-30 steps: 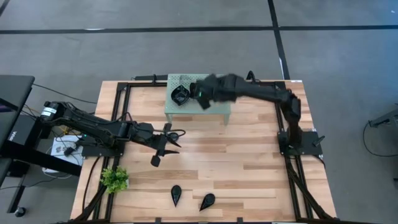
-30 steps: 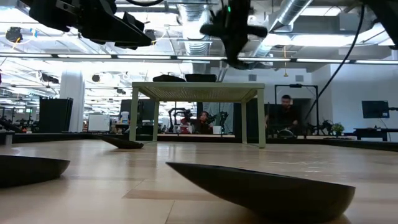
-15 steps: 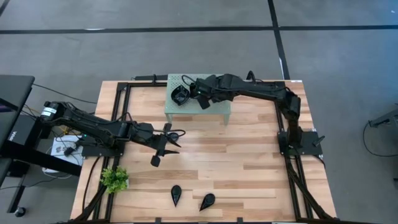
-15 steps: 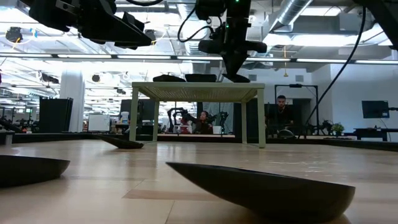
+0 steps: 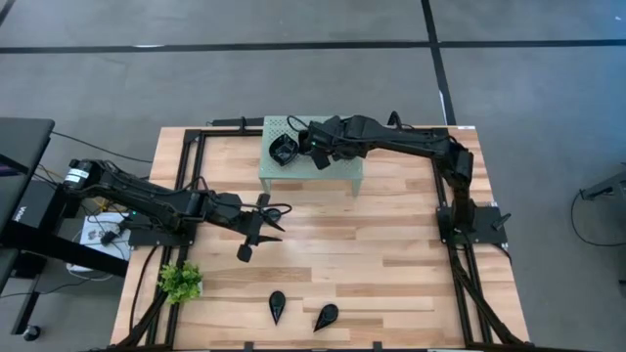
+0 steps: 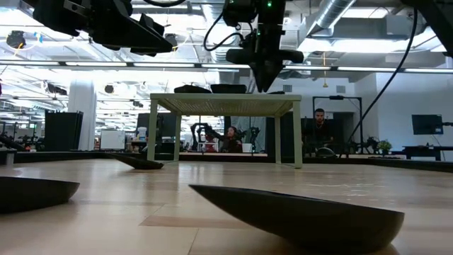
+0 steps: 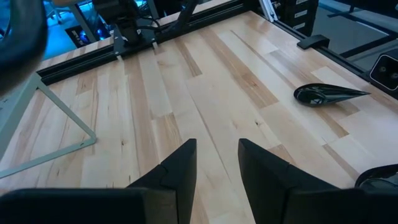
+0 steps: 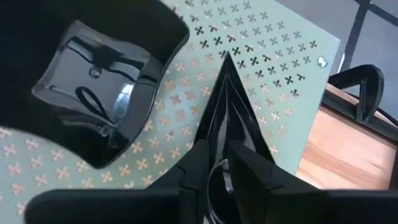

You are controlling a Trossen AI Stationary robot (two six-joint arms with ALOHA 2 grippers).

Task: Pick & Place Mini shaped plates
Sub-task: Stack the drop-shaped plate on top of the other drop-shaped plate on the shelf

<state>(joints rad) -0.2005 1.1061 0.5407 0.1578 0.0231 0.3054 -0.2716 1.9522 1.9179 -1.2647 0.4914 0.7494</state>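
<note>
On rack (image 5: 337, 168) | right tool (image 8: 221, 165) opens around teardrop plate (image 8: 227, 106) (square plate (image 8: 102, 96) beside) | left tool (image 7: 216, 155) released

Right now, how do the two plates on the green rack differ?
The wavy square plate lies flat and free on the green rack; the teardrop plate sits between the right claw's fingers, its tip pointing away from the claw. The square one is broad and deep; the teardrop one is narrow. Both are glossy black.
</note>
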